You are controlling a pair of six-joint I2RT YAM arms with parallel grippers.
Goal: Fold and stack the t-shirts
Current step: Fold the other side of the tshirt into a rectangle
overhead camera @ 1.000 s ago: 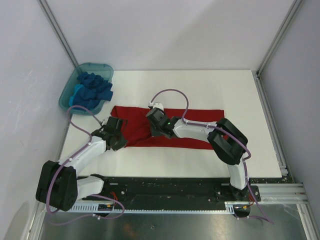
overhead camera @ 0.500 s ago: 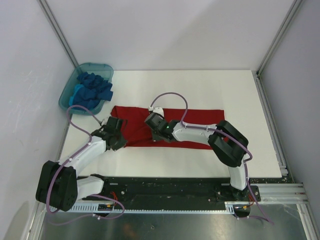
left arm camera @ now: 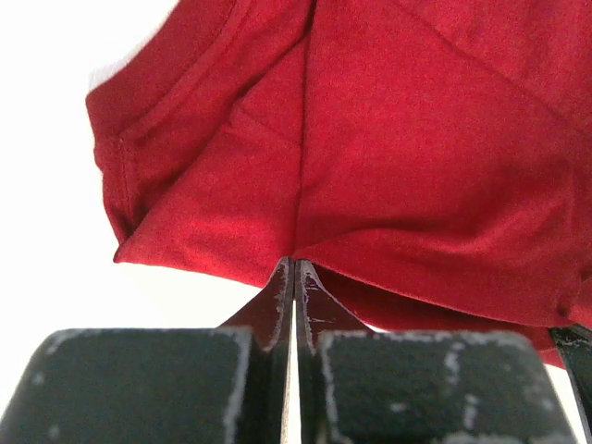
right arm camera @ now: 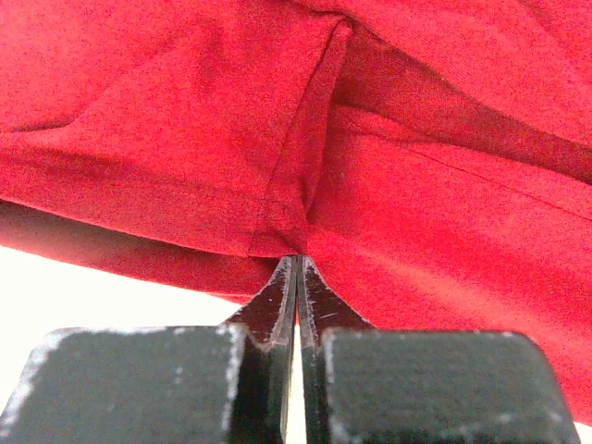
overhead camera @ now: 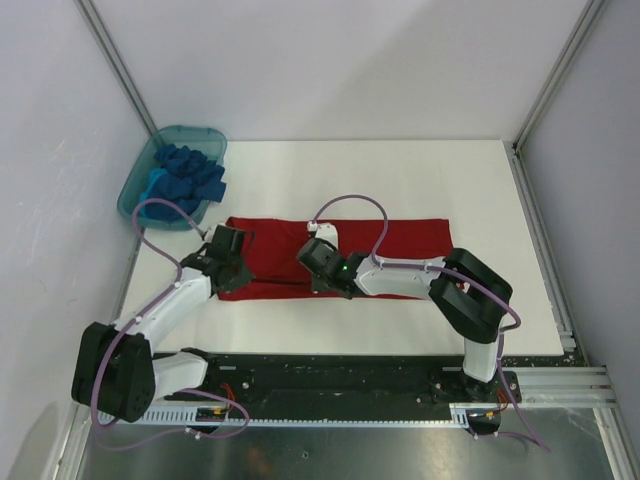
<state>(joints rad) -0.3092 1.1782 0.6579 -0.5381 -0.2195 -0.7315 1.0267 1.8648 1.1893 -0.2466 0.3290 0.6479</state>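
Tub (overhead camera: 128, 196) blocks far-left corner (table (overhead camera: 400, 170) beyond red t-shirt (overhead camera: 410, 235) open)

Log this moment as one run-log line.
left tool: shut on red t-shirt | right tool: shut on red t-shirt | blue t-shirts: in teal tub

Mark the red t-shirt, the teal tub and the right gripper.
red t-shirt (overhead camera: 400, 236): top view, bare cloth on its right half.
teal tub (overhead camera: 131, 188): top view, left wall.
right gripper (right arm camera: 297, 264): right wrist view, closed fingertips.
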